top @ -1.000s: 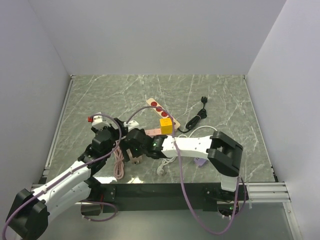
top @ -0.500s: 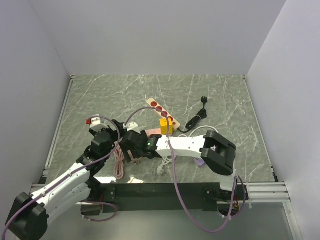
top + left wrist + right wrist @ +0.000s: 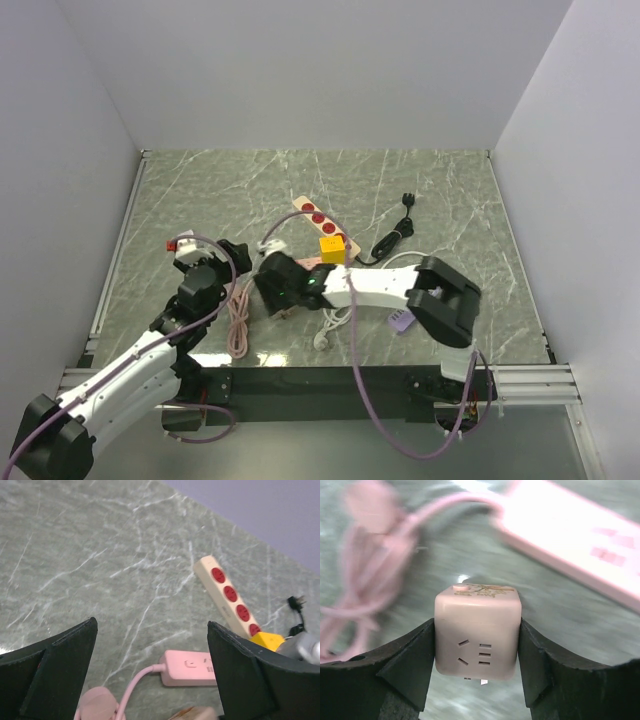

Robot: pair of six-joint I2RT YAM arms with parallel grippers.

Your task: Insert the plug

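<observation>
My right gripper (image 3: 477, 645) is shut on a pink cube-shaped adapter (image 3: 477, 630), one finger on each side, with metal prongs showing beneath it just above the table. A pink power strip (image 3: 575, 535) lies just beyond it, and its coiled pink cord (image 3: 370, 545) is to the left. The yellow plug (image 3: 333, 250) sits at the near end of a cream strip with red sockets (image 3: 315, 215). My left gripper (image 3: 152, 670) hangs open and empty above the pink strip's cord end (image 3: 187, 668). From above, the right gripper (image 3: 278, 300) is near the table's middle front.
A black cable with its plug (image 3: 395, 235) lies right of the cream strip. A white plug and cord (image 3: 325, 338) and a flat purple piece (image 3: 400, 320) lie near the front edge under the right arm. Grey walls enclose the marble table (image 3: 200, 190).
The right gripper's jaws have closed onto the pink cube adapter. The left arm has drawn back a little to the left, away from the right gripper, staying open.
</observation>
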